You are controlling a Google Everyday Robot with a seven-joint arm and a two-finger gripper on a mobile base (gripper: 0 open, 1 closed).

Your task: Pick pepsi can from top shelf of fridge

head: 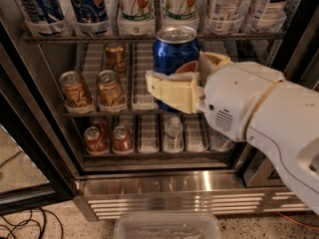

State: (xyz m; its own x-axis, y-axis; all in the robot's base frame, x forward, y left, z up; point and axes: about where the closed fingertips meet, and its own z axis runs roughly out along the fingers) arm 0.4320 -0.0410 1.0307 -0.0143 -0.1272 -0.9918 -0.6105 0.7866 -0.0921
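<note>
**Kid:** Where is the pepsi can [174, 51]?

**Me:** In my hand [177, 76]. The hand pinches it round the middle. One yellow finger [172, 91] lies flat across the front. The other finger hugs the far side.

**Kid:** Why the middle?

**Me:** A can is round and slippery. A grip round its belly holds it best, I think. If I held it near the lid, it could tip.

**Kid:** Is it on the top shelf [75, 38]?

**Me:** No. Its lid is just under the front bar of the top shelf, and the can hangs in the air in front. I think it is out of its cup now.

**Kid:** Why is it standing straight up?

**Me:** So it sits snug between my fingers and does not slide out.

**Kid:** What else is close?

**Me:** The 7up cans [135, 6] stand in their cups on the top shelf, right above my can. The gold cans [109, 86] are under the top shelf, off to the left. I must not bump any of them.

**Kid:** Are you done?

**Me:** Nearly, I think. I just need to pull back from the fridge [189, 188].
</note>
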